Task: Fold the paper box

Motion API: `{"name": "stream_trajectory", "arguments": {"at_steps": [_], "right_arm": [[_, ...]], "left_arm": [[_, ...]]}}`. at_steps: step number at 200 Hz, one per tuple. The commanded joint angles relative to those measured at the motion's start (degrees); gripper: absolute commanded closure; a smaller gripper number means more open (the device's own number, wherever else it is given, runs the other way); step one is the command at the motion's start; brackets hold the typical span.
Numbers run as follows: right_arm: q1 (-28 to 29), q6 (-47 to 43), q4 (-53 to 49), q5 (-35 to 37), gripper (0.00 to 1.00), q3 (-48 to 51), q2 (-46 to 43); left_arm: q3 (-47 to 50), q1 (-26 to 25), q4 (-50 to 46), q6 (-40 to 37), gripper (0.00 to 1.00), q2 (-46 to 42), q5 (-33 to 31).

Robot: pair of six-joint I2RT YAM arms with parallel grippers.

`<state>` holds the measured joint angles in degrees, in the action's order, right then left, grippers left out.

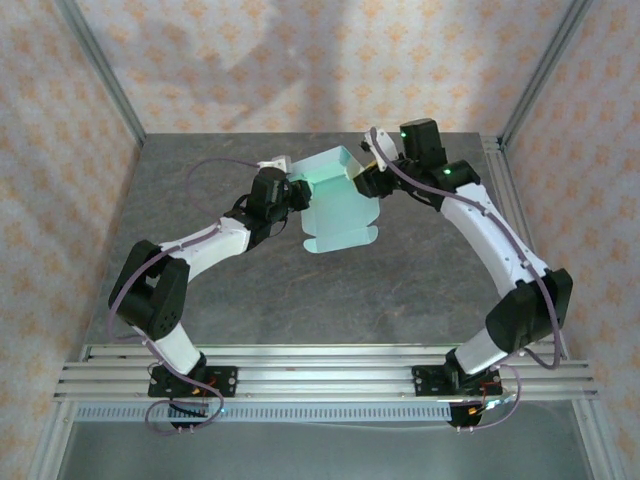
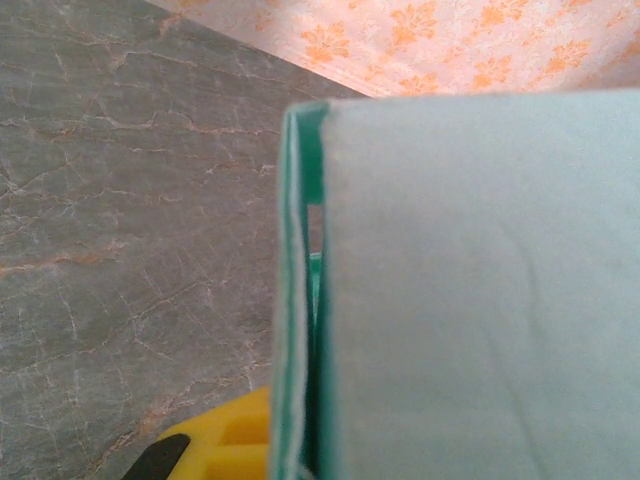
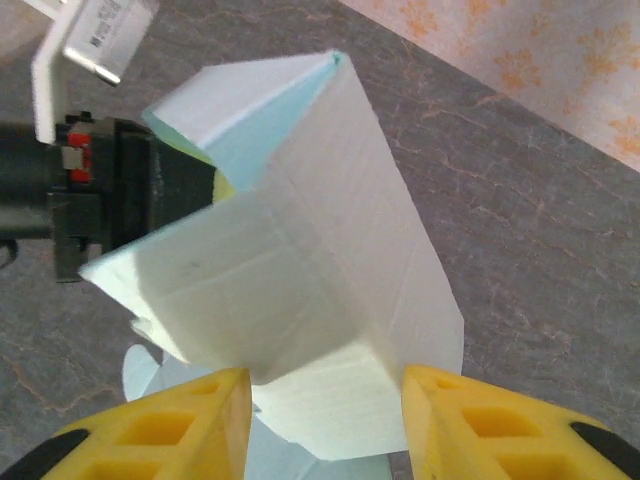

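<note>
Mid-fold, the box [image 1: 335, 205] is held above the table [image 1: 420, 290], its left edge pinched tight by the left gripper [image 1: 297, 192] and its far right flap straddled by the parted right gripper [image 1: 362, 176], so pressing that flap inward is judged the next need.

Paper box [image 1: 338, 205] — far-centre of table [image 1: 300, 300]
</note>
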<state>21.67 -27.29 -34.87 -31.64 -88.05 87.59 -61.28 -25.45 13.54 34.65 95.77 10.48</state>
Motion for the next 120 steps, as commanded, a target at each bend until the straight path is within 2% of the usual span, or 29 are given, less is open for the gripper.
{"name": "stream_trajectory", "arguments": {"at_steps": [1,40,83,120], "right_arm": [[-1.14,-1.66,-1.62,2.32,0.52,-1.49,-1.31],[-2.57,-3.96,-3.92,0.66,0.42,-5.12,1.01],[-1.77,-5.62,-6.55,-7.43,0.46,-7.95,4.08],[-0.2,-5.02,-4.87,-7.38,0.51,-7.48,5.95]], "left_arm": [[1.2,0.49,2.45,0.43,1.0,-1.27,0.86],[1.95,0.74,2.88,0.33,1.0,-1.97,1.18],[2.08,0.68,3.25,0.2,1.0,-1.96,1.98],[1.95,0.69,3.4,0.07,1.0,-2.06,2.69]]}}
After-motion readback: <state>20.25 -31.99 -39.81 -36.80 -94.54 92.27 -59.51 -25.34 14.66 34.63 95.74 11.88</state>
